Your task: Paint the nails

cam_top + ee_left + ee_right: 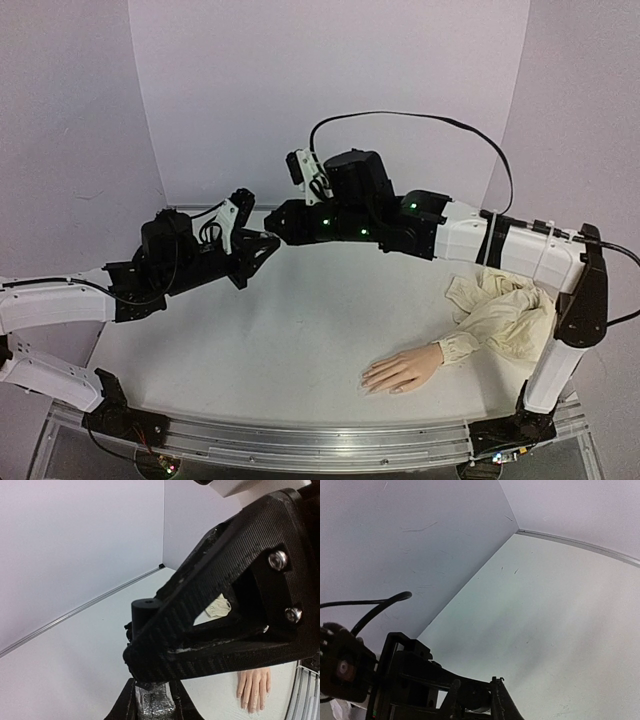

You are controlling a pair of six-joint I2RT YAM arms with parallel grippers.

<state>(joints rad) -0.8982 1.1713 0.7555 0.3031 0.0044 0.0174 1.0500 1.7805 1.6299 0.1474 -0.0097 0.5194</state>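
**Top external view: arms meet over the desk, mannequin hand lies apart**

From my remote station I see the left gripper (pixel 258 246) and right gripper (pixel 284 227) nose to nose above the white desk (pixel 300 330), toward its far side; the mannequin hand (pixel 402 370) lies palm down near the front edge, well apart from both, its digits pointing left and its cream sleeve (pixel 505 310) bunched beside the right arm's base; the nails (pixel 252 709) show only as faint tips in the left wrist view, too small to judge; that same view shows the left jaws pinching a glittery polish bottle (pixel 155 703), its black cap (pixel 147 611) rising behind part of the right gripper; whether the right jaws are spread or pressed together I cannot tell.
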